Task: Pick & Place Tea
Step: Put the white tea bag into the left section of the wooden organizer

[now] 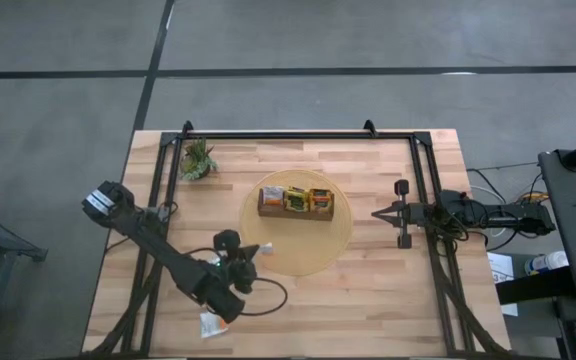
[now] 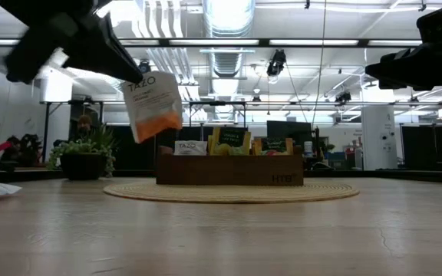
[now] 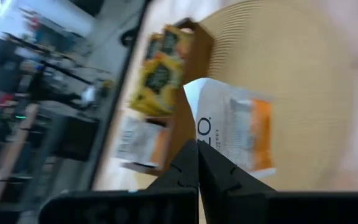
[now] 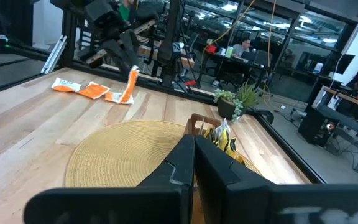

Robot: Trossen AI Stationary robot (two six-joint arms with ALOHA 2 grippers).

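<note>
at the left edge of the tabletop [image 1: 368, 290], near its front, a few loose white-and-orange tea sachets [image 4: 91, 89] lie flat on the wood; the high view shows one of them just beside the left arm's wrist. the left hand [image 1: 251, 262] hangs above the tabletop at the near-left rim of the round woven mat [image 1: 338, 240], its fingers pressed together on the top edge of a white sachet with an orange lower half [image 2: 153, 103]. the low view shows this sachet lifted clear of the tabletop, tilted, with the tazo name printed on it. in the left wrist view the same sachet [image 3: 235, 134] hangs over the mat in front of the tray.

further back on the left, a small green potted plant [image 1: 197, 160] stands near the tabletop's far corner.

in the middle, the brown wooden divided tray [image 1: 295, 211] sits on the mat. it holds upright sachets: a white-and-orange one [image 2: 190, 147] at its left end, yellow-and-dark ones [image 2: 231, 141] in the middle and towards the right.

on the right, the right hand [image 1: 378, 213] waits well apart from the tray, beyond the mat's right rim, pointing towards it, its fingers pressed together on nothing.
</note>
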